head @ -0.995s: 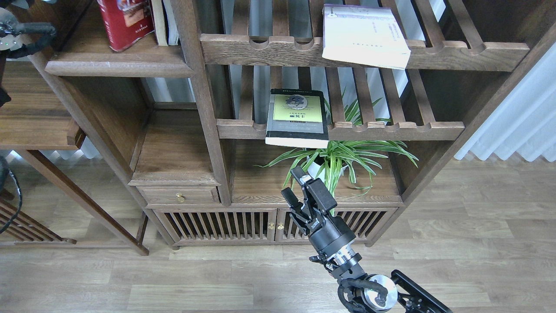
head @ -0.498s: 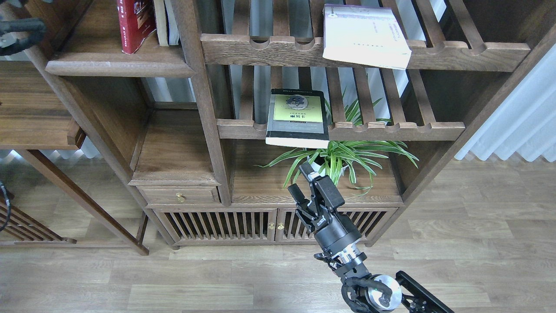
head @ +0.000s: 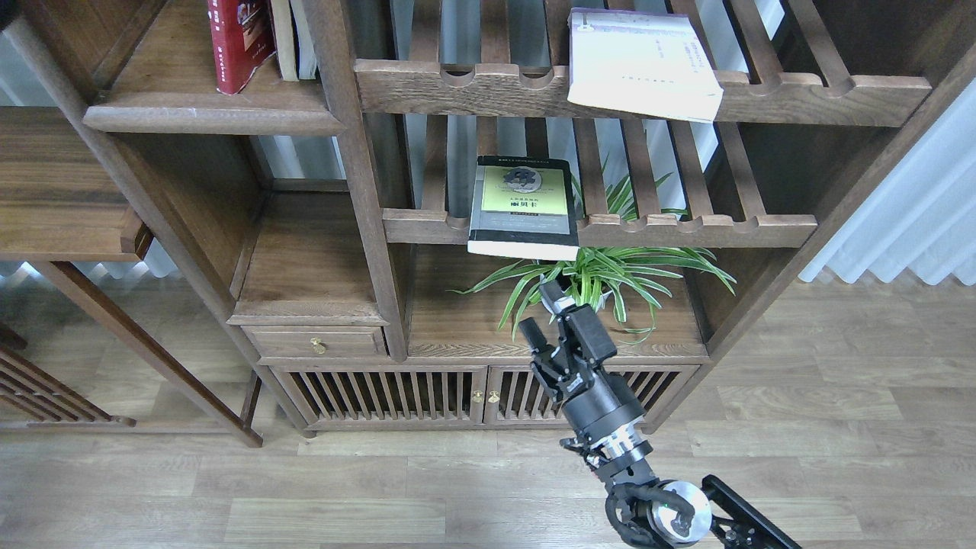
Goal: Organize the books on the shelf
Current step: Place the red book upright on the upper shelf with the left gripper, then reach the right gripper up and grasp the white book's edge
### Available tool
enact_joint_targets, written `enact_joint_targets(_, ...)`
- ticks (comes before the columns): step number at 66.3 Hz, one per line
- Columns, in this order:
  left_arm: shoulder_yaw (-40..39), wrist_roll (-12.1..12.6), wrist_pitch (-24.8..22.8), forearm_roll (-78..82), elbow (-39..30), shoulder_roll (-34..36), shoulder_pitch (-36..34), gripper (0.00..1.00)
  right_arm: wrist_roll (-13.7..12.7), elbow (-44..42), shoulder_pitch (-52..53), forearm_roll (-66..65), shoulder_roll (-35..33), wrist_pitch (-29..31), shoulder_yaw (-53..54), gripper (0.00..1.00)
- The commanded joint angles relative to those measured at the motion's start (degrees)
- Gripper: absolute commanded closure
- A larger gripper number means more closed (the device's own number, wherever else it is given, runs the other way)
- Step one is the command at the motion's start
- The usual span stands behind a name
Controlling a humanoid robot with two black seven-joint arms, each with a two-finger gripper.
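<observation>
The red book stands upright on the solid dark-brown plank shelf at the upper left, next to other books there. The white book lies flat on the upper slatted rack, overhanging its front rail. The black-grey book with a yellow-green panel lies flat on the lower slatted rack, overhanging its rail. My right gripper is open and empty, below the black-grey book and in front of the plant. My left gripper is out of view.
A spider plant in a white pot stands on the cabinet top behind my right gripper. Below are a small drawer and slatted cabinet doors. A side table is at the left. White curtains hang at the right.
My right gripper has moved up and right, closer to the black-grey book. The left arm has left the view at the upper left; the red book now stands upright on the plank shelf.
</observation>
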Motion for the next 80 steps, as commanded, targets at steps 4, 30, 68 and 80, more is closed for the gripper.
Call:
enact_joint_targets(4,-0.2,4.6,0.0,-3.2,-1.9,0.2,9.5,0.02,0.3,6.3,-0.9,-2.7,0.0,0.0,4.0,0.0)
enact_joint_targets(30,-1.8,4.6,0.0,-3.3,-0.6,0.1,13.6,0.01,2.9,18.3,-0.7,-9.3,0.0,-11.0,10.2,0.0)
enact_joint_targets(68,-3.8,4.6,0.0,-3.3,-0.2,-1.6,14.8,0.01,4.0,17.4,12.3,-10.4,0.0,-23.3,12.7,0.0)
enact_joint_targets(80,-4.0,4.6,0.0,-3.3,-0.1,-1.6,14.8,0.01,4.2,16.8,14.4,-10.4,0.0,-25.8,13.2,0.01)
